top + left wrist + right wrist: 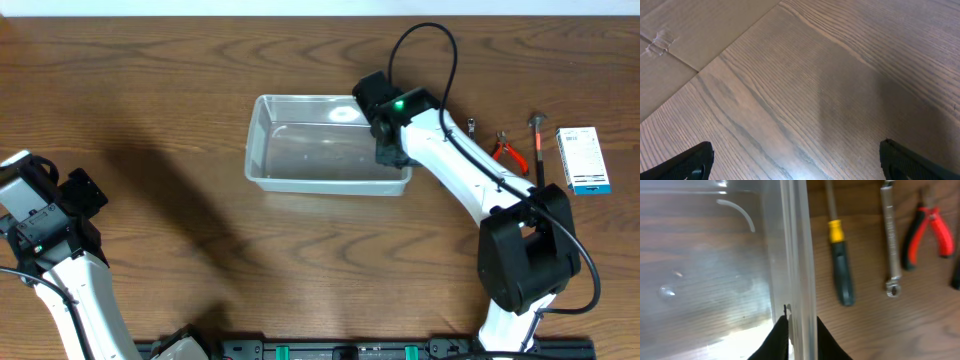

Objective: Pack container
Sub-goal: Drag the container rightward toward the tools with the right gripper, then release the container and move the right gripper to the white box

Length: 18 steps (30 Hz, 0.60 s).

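right gripper (801, 330) astride container (300, 150) wall at 3 o'clock, clamp unclear | left gripper (795, 160) jaws apart over table (805, 75)

I note on the wooden table (150, 120): screwdriver (840, 265), wrench (890, 235), red-handled pliers (927, 230) side by side; white box (582, 158) beyond.

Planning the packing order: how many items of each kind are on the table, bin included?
Clear container: 1
Screwdriver: 1
Wrench: 1
Red-handled pliers: 1
Hammer-like tool: 1
White box: 1
Total: 6
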{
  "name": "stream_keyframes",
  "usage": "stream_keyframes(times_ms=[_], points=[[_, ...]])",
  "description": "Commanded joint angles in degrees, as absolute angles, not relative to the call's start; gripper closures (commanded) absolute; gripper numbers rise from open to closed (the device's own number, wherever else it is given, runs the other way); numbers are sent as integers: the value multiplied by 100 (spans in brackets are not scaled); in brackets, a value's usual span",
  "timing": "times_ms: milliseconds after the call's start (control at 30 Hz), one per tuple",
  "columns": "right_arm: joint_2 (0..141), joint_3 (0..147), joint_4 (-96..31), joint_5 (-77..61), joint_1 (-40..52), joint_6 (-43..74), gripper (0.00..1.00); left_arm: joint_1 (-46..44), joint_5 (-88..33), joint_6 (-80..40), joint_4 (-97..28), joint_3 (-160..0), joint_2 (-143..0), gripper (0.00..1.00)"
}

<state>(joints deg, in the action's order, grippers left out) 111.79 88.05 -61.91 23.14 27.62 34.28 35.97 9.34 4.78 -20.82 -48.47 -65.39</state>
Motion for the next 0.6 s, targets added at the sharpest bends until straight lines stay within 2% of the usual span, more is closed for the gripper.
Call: stream_keyframes(times_ms=[0,300,500,567], points=[[11196,8711,-6252,2954,2644,3197,80,3625,899,534,-2097,-4897,-6560,2],[11196,8711,-6082,2956,2707,2923,67,3625,899,534,-2097,-4897,-6560,2],[10978,8742,-5957,2932,2650,2906,63,3625,899,534,-2097,-4897,-6560,2],[10683,8781,-5902,2965,2574,2869,53,3625,899,534,-2097,-4897,-6560,2]])
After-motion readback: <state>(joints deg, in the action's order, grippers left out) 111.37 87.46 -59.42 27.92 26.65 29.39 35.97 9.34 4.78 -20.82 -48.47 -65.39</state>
